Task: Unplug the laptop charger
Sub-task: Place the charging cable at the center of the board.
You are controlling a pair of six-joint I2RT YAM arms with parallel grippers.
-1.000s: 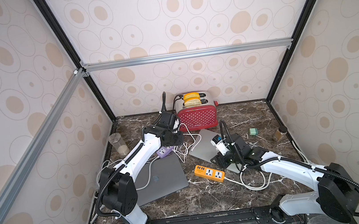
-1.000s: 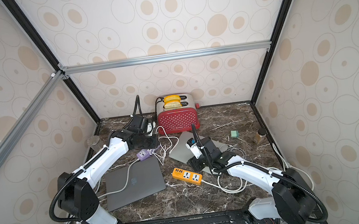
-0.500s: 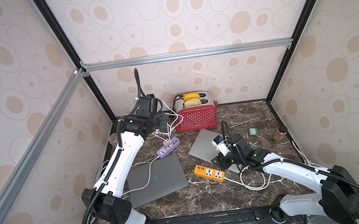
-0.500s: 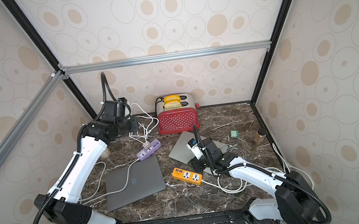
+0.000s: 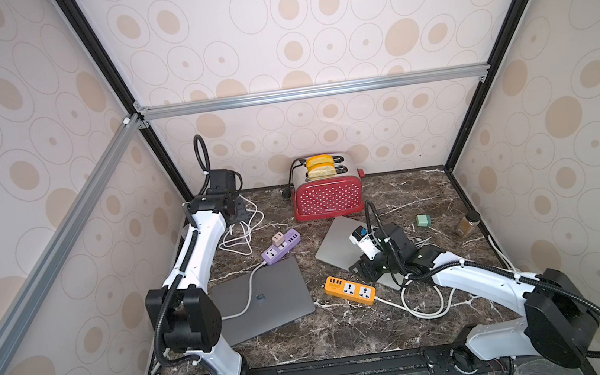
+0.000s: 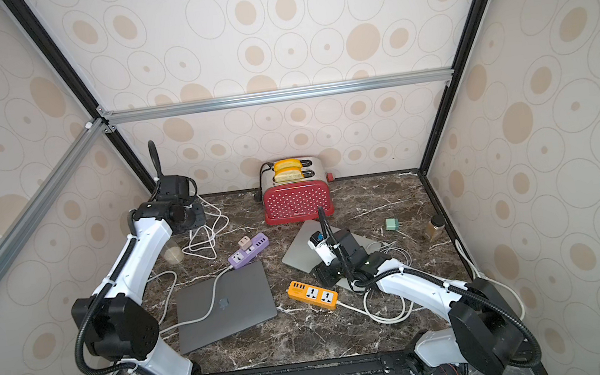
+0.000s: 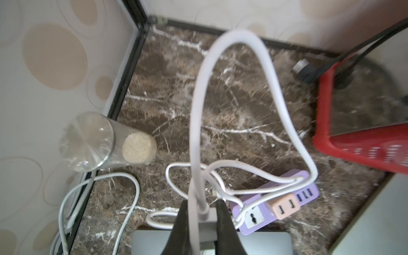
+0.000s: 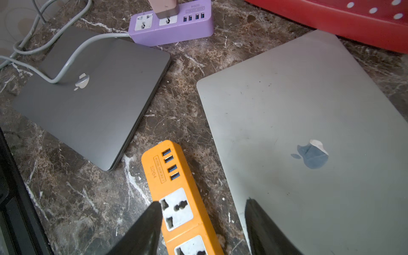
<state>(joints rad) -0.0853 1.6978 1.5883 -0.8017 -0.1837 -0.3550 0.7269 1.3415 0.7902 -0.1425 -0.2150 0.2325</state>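
The laptop charger (image 7: 209,223) is hanging above the surface's (image 5: 348,338) ten o'clock corner, clamped tight in the left hand (image 7: 202,201), its white cable (image 7: 198,110) looping up and trailing down to the marble. The purple power strip (image 5: 281,246), one socket bare and a pink adapter (image 5: 278,238) in the next, is lying at about four o'clock from that hand, beside the dark laptop (image 5: 266,305). Near the middle, toward three o'clock, the right hand (image 8: 202,201) is hovering moderately wide and gripping nothing, one finger over the orange power strip (image 8: 176,194), one over the silver laptop (image 8: 309,132).
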